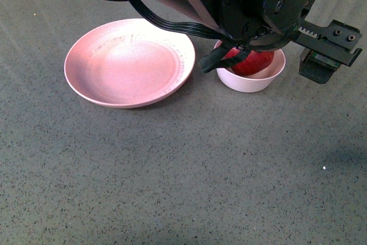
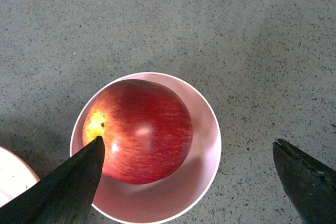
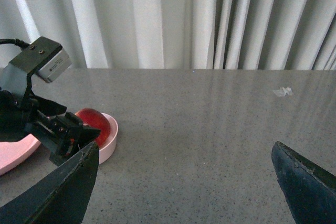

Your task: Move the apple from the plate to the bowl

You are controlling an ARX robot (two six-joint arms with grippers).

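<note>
The dark red apple (image 1: 253, 61) lies inside the small pale pink bowl (image 1: 252, 81), to the right of the wide salmon-pink plate (image 1: 129, 61), which holds nothing. In the left wrist view the apple (image 2: 142, 129) fills most of the bowl (image 2: 207, 145), its yellow stem patch facing one finger. My left gripper (image 2: 189, 141) hangs open just above the bowl, holding nothing, with one finger over the apple's edge and the other outside the rim. My right gripper (image 3: 185, 145) is open over bare table, well away from the bowl (image 3: 111, 137).
The left arm and its cables (image 1: 229, 4) cover the top of the front view. A small crumpled scrap (image 3: 282, 92) lies far back on the grey table. White curtains (image 3: 184, 19) stand behind the table's far edge.
</note>
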